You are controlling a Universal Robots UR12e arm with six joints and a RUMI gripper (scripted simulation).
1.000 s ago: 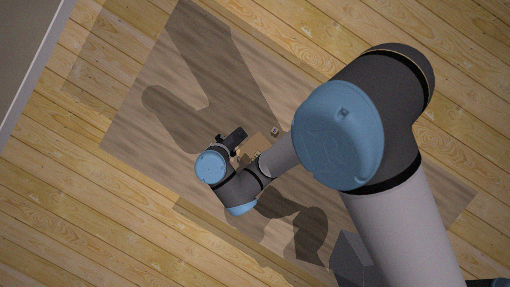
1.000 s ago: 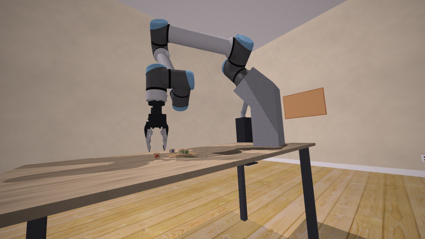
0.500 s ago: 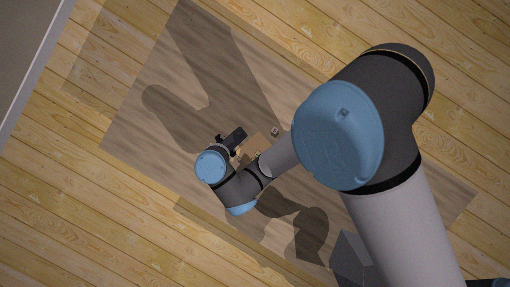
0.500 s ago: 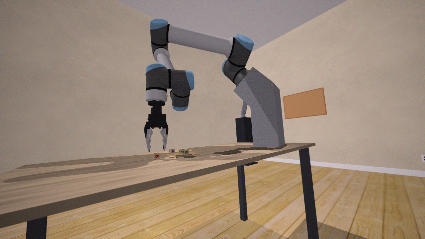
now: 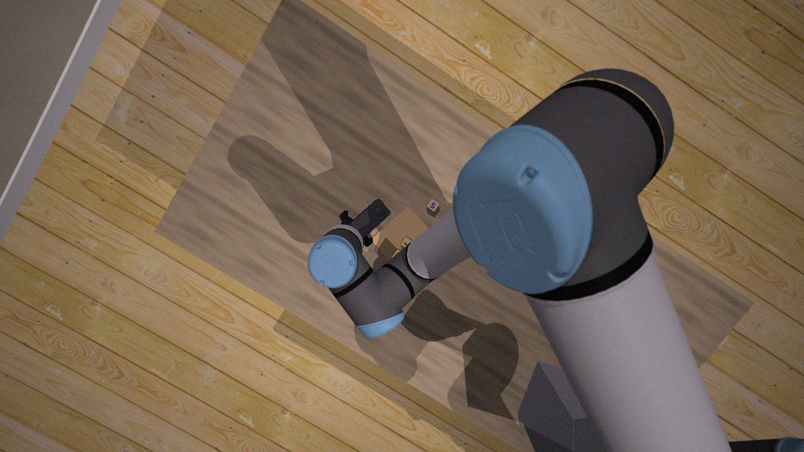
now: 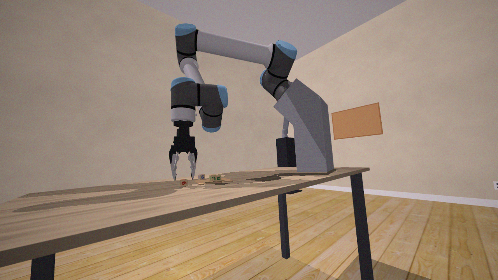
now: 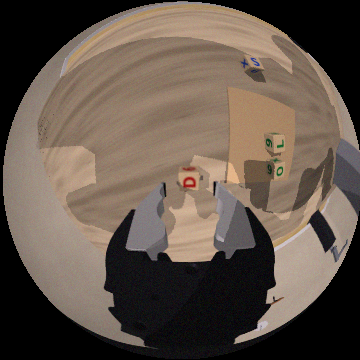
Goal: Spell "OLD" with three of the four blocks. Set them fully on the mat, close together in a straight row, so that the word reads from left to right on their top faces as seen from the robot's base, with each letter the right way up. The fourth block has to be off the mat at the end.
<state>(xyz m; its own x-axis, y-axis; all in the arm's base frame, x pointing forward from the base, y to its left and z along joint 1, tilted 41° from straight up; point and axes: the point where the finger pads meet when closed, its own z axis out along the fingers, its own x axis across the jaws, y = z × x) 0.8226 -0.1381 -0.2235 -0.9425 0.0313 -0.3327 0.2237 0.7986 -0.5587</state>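
Fingers (image 6: 183, 177) parted and unladen above the surface (image 6: 104, 209) (image 7: 125, 115), tan mat (image 5: 400, 226) (image 7: 250, 117) beneath green L block (image 5: 406, 243) (image 7: 275, 143) and green O block (image 7: 276, 168), blue S block (image 5: 432, 206) (image 7: 253, 63) off the mat, red D block (image 6: 183, 182) (image 7: 189, 178) also off the mat.
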